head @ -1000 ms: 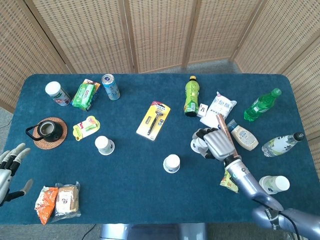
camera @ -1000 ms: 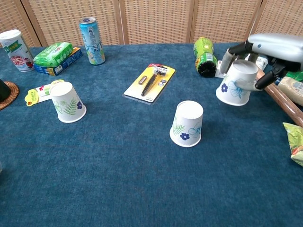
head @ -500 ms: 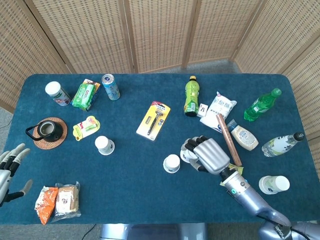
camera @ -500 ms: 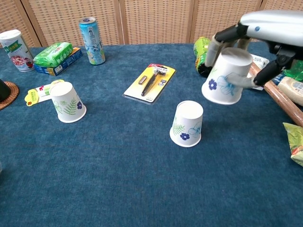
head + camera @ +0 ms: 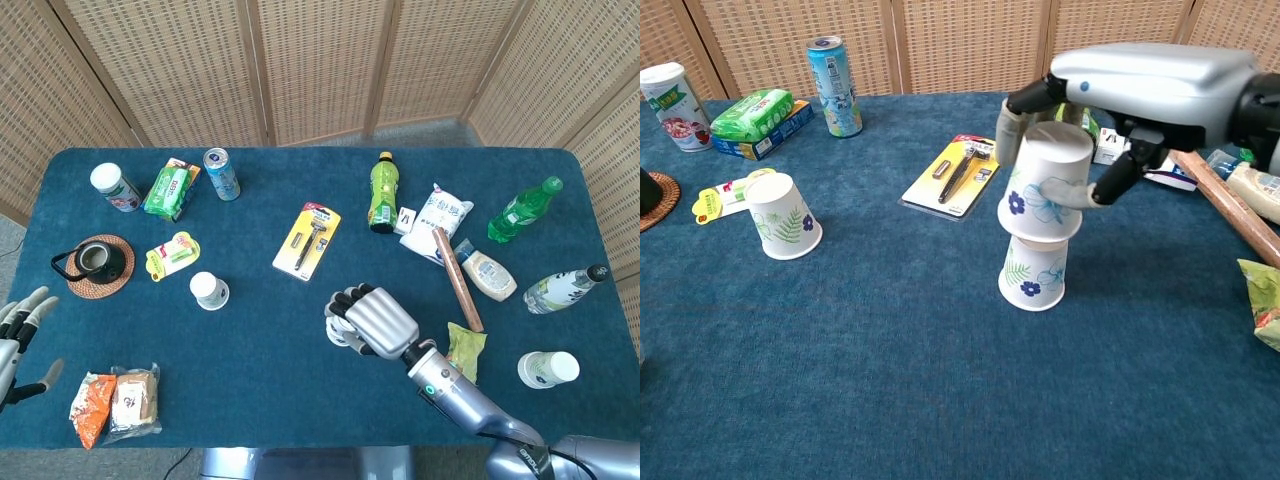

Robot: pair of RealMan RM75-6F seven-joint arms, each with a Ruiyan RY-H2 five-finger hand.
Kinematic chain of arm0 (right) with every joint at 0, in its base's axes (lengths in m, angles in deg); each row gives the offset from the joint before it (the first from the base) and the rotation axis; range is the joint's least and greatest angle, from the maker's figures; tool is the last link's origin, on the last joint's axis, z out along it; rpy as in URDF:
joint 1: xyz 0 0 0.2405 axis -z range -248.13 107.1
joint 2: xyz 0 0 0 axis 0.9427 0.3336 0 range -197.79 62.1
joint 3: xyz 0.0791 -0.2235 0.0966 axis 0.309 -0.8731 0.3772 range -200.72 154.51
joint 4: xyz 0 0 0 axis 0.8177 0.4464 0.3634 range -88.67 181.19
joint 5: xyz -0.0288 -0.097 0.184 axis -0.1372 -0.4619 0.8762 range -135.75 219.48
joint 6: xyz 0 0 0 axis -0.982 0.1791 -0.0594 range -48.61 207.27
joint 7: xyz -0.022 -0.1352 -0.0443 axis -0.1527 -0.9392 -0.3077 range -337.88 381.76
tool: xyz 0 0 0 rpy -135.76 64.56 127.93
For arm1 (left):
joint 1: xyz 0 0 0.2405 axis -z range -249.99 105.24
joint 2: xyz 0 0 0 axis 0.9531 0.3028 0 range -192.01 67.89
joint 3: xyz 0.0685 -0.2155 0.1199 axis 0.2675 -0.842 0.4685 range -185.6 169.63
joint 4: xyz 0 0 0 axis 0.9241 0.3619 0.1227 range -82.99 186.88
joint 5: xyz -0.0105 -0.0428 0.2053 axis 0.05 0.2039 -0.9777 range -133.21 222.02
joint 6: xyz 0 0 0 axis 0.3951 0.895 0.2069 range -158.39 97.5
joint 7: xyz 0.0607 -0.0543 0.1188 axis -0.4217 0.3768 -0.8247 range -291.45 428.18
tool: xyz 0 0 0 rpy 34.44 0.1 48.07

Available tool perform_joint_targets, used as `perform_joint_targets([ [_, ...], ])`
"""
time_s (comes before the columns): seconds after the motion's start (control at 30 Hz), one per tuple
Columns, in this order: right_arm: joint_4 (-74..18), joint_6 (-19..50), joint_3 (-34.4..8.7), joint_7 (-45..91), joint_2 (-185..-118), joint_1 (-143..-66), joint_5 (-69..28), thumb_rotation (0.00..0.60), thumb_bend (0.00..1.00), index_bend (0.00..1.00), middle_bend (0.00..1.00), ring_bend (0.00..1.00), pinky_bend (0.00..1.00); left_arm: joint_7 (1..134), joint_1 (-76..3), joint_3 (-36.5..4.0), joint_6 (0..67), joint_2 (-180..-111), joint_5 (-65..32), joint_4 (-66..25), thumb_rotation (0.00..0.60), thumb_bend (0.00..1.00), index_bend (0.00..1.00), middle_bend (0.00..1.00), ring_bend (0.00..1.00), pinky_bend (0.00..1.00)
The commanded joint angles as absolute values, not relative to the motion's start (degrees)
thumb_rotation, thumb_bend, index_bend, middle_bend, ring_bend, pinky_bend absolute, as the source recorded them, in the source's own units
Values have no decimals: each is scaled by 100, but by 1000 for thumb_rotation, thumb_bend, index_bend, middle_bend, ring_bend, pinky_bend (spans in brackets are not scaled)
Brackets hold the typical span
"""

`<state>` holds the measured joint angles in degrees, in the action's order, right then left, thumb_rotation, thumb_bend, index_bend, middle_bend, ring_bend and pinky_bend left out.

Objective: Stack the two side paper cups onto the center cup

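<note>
My right hand (image 5: 1120, 95) grips an upside-down paper cup (image 5: 1043, 190) with blue flowers, right above the center cup (image 5: 1033, 272); its rim overlaps the center cup's top. In the head view the right hand (image 5: 372, 321) covers both cups. The left side cup (image 5: 783, 215) with a green leaf print stands upside down on the blue table, also seen as a left side cup (image 5: 210, 290) from above. My left hand (image 5: 18, 340) hangs open off the table's left edge, holding nothing.
A razor pack (image 5: 957, 174) lies just behind the center cup. A green bottle (image 5: 382, 192), a snack bag (image 5: 443, 210), a wooden stick (image 5: 1228, 208) and a green packet (image 5: 462, 351) lie to the right. A can (image 5: 834, 71), a green box (image 5: 757, 121) and a teapot on a coaster (image 5: 98, 262) are on the left.
My right hand has carried the flowered cup leftward from the right side and raised it over the top of the center cup. The left hand and left cup have stayed put.
</note>
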<state>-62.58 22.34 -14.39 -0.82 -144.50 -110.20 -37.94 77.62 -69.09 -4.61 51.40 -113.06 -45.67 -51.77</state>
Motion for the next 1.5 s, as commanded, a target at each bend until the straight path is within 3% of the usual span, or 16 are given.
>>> perform_joint_targets([
  [0.03, -6298, 2271, -1395, -182, -14498, -11088, -3698, 600, 434, 358, 366, 350, 413, 7771, -6906, -462, 5134, -11304, -4561, -5173, 600, 431, 0, 0, 0, 0],
  [0.43, -6113, 2372, -1416, -363, -14876, -11261, -3344, 600, 434, 358, 366, 350, 413, 7778, -6908, -459, 5126, -11310, -4555, -5149, 600, 431, 0, 0, 0, 0],
  [1.23, -5907, 2334, -1562, -260, -14891, -11337, -3286, 600, 409, 356, 366, 350, 413, 7742, -6892, -464, 5083, -11331, -4524, -5148, 600, 431, 0, 0, 0, 0],
  [1.37, -5837, 2354, -1595, -180, -14935, -11333, -3260, 600, 379, 318, 357, 350, 413, 7769, -6901, -467, 5107, -11322, -4529, -5146, 600, 432, 0, 0, 0, 0],
  [1.5, -5796, 2332, -1612, -98, -14971, -11326, -3309, 600, 374, 213, 324, 346, 413, 7787, -6902, -465, 5108, -11315, -4533, -5140, 600, 431, 0, 0, 0, 0],
])
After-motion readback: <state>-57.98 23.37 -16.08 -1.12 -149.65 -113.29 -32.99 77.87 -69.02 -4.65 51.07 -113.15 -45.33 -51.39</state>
